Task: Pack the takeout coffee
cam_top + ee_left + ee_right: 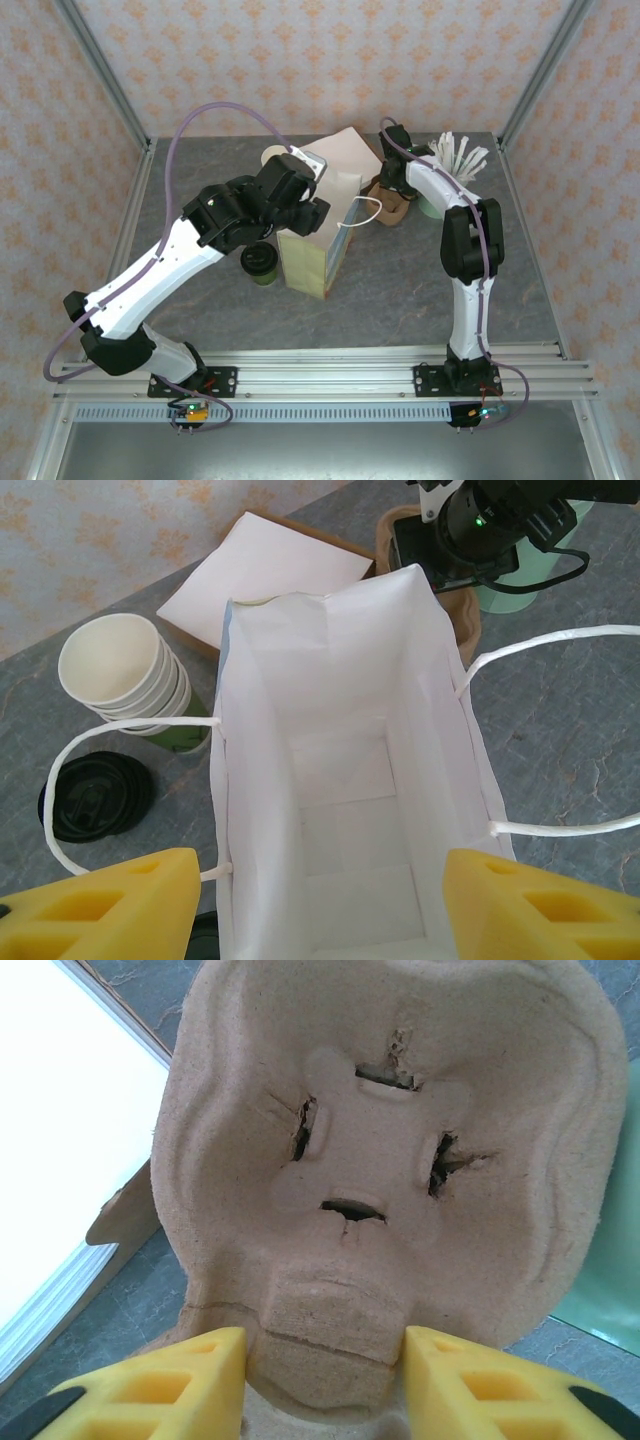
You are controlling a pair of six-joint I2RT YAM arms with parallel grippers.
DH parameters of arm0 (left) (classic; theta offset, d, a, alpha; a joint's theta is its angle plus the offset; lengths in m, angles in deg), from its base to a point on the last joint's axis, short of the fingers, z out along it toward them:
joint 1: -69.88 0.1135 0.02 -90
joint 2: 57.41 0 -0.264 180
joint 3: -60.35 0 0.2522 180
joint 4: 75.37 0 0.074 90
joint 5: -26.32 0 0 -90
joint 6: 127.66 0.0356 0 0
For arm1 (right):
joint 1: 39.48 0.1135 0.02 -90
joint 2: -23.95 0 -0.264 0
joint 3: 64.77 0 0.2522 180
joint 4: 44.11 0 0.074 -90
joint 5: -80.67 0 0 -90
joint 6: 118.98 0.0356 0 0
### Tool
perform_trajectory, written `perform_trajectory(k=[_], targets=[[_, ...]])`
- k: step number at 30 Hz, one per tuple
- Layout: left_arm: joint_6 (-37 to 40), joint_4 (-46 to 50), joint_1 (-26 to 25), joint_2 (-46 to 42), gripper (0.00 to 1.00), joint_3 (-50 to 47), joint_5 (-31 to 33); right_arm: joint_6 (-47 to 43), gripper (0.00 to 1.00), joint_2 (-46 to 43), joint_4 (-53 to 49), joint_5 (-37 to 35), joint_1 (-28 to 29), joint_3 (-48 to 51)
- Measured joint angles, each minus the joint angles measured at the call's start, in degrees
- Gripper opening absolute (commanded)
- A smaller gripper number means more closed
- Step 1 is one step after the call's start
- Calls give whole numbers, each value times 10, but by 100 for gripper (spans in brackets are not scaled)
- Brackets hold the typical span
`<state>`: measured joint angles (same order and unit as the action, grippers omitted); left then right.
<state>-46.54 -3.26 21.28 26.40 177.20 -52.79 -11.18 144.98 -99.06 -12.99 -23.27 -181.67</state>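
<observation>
Robot lab test cell, wallpapered panels (330, 60), alu frame rails (330, 365), grey tabletop (400, 290)

The paper bag (350, 810) stands open, free to enter from above between the looped handles (560, 635). A stack of cups (125, 675) and a loose lid (95, 798) crowd its left side; a cup carrier (390, 1160), between the right gripper's closing fingers, blocks the far right corner.
</observation>
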Motion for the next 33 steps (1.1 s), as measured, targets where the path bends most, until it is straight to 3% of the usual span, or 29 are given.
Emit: perform_trajectory(k=[11,33], targets=[[0,-4,0,-2,66,-5,0,2,28,0,0,0,-1,-3],[0,-8,8,-9,66,-15,0,-5,25,-34,-11,2,-1,-4]])
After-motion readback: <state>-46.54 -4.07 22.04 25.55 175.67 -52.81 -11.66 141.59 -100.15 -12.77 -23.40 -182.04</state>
